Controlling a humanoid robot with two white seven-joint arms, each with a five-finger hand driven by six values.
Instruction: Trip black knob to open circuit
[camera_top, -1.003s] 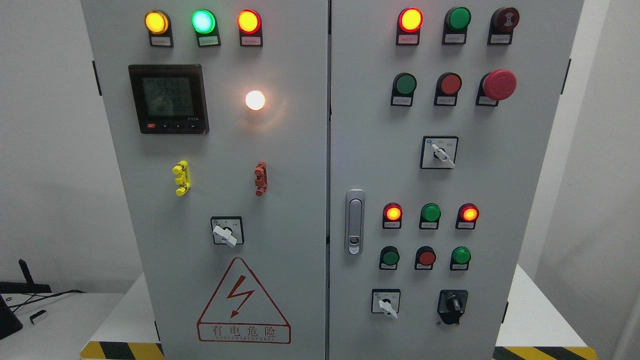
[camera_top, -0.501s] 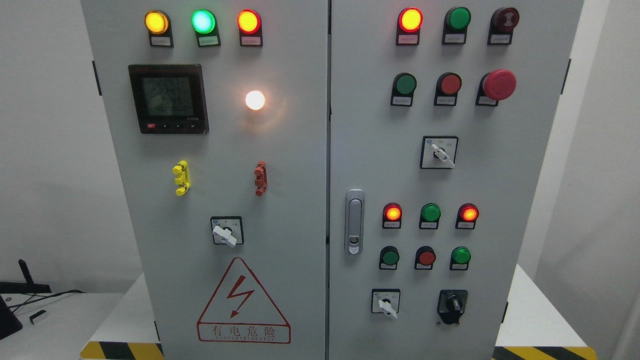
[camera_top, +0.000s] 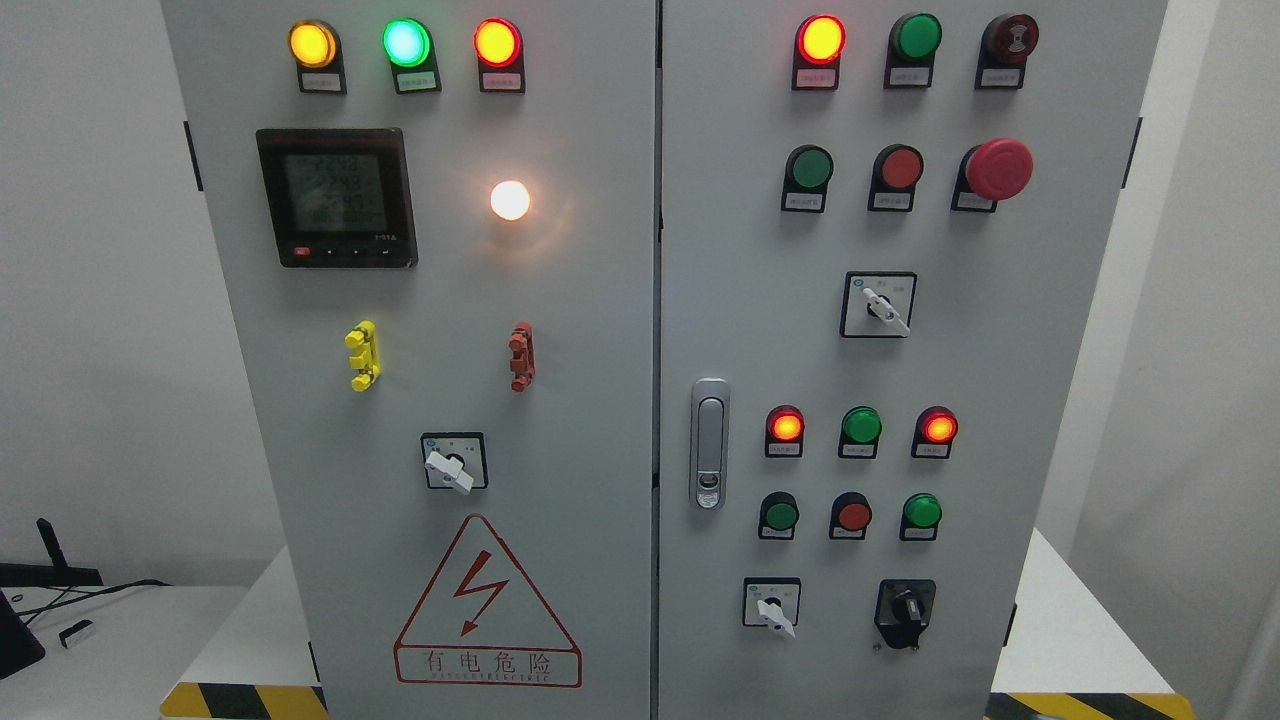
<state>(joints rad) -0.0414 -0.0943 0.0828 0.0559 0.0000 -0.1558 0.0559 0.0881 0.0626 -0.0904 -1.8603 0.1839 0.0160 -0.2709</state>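
Grey two-door electrical cabinet on a white platform edged with yellow-black hazard tape, pale walls either side, a side table with cables at lower left. Black knob low on the right door, right of a white selector switch, below a green button; small pointer roughly upright, slightly tilted. No robot hands visible, so finger state impossible to tell.
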